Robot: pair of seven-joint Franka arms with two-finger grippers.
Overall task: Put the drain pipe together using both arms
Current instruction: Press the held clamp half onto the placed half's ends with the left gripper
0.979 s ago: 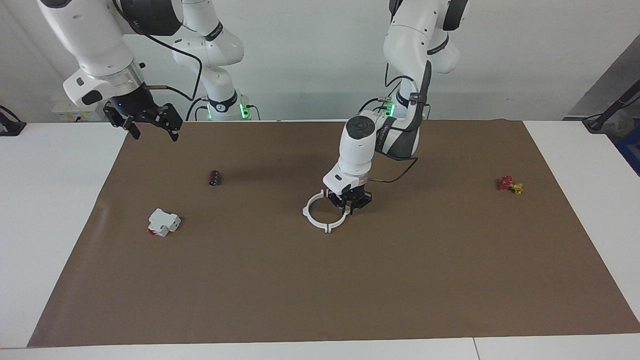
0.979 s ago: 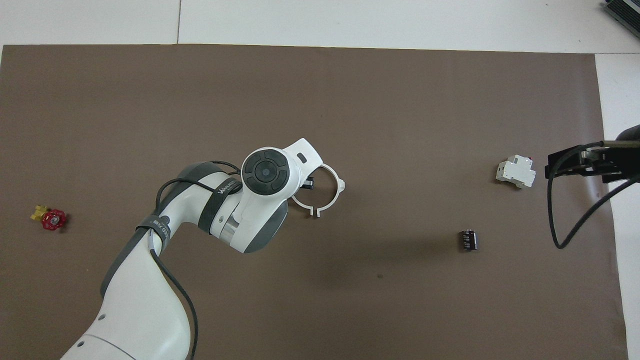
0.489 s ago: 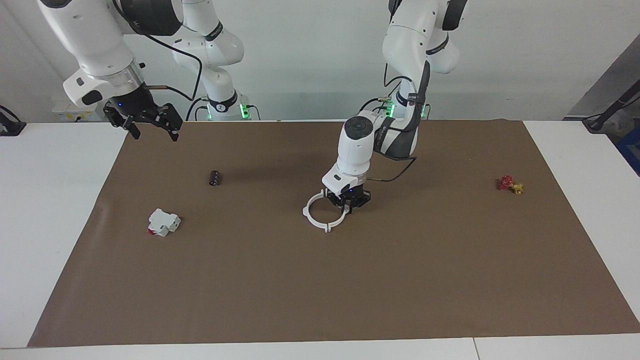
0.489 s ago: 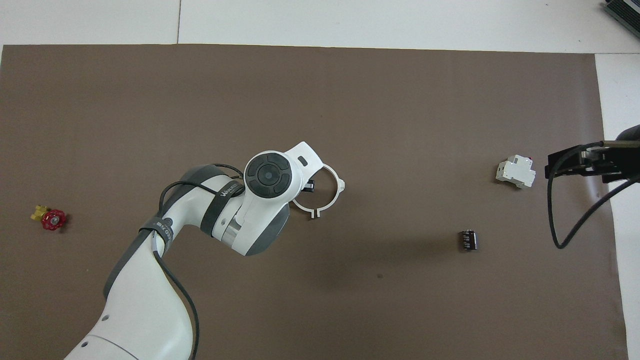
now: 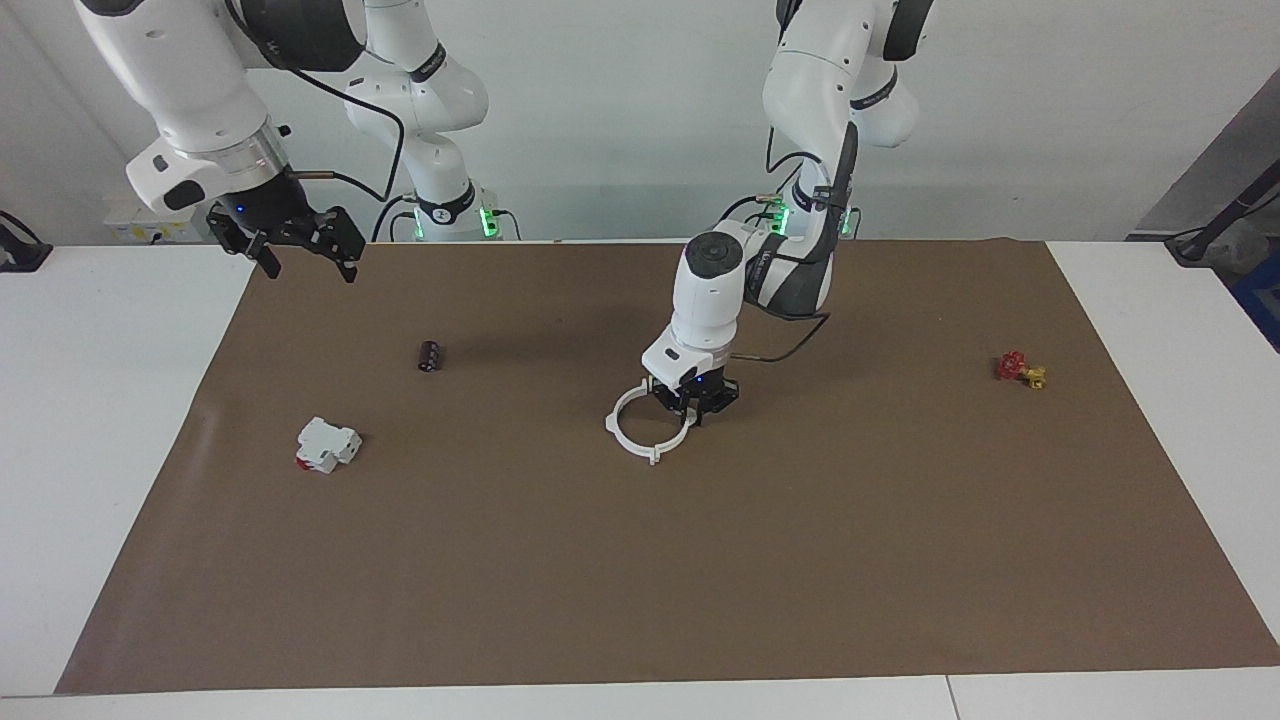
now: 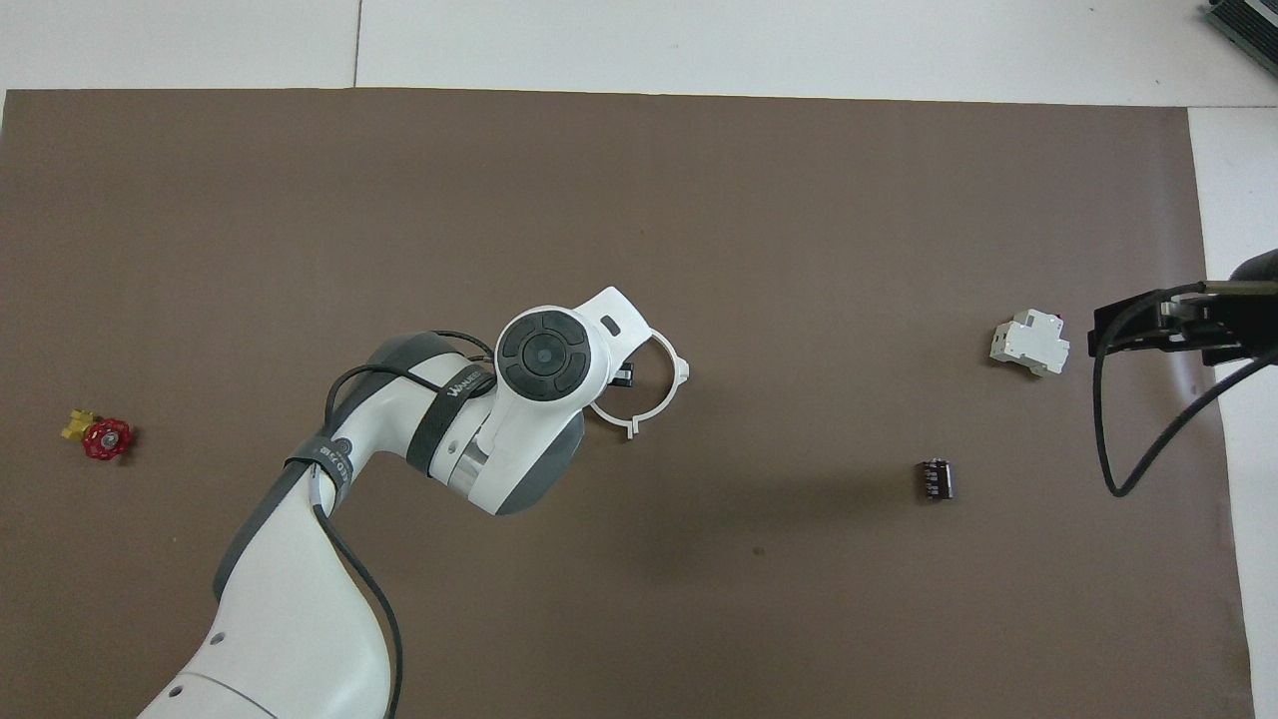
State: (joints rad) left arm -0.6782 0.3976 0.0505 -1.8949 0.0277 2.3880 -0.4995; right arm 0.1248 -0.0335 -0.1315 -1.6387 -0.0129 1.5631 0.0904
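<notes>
Since the white ring (image 5: 648, 427) already lies as one closed loop on the brown mat (image 5: 640, 560), near the middle of the table, I judge the joining of its two halves to be done or nearly so. From where I sit I can make out its small nubs, and I see no gap between the halves, though the part under the left gripper (image 5: 697, 404) is hidden from me.

That left gripper is down at the ring's edge on the side toward the left arm's end of the table, fingers nearly closed. Whether they pinch the ring's rim or merely rest against it I cannot tell; in the overhead view the wrist covers the contact.

My right gripper (image 5: 300, 252) hangs spread wide and holds nothing, up over the mat's edge at the right arm's end, waiting.

What is left, as I read it, is to confirm the seam is seated, let go, and lift the left arm away.

Nothing else is involved: the white block with a red spot (image 5: 326, 444), the small black cylinder (image 5: 430, 356), and a red and yellow piece (image 5: 1020, 369) sit well apart from the ring.
</notes>
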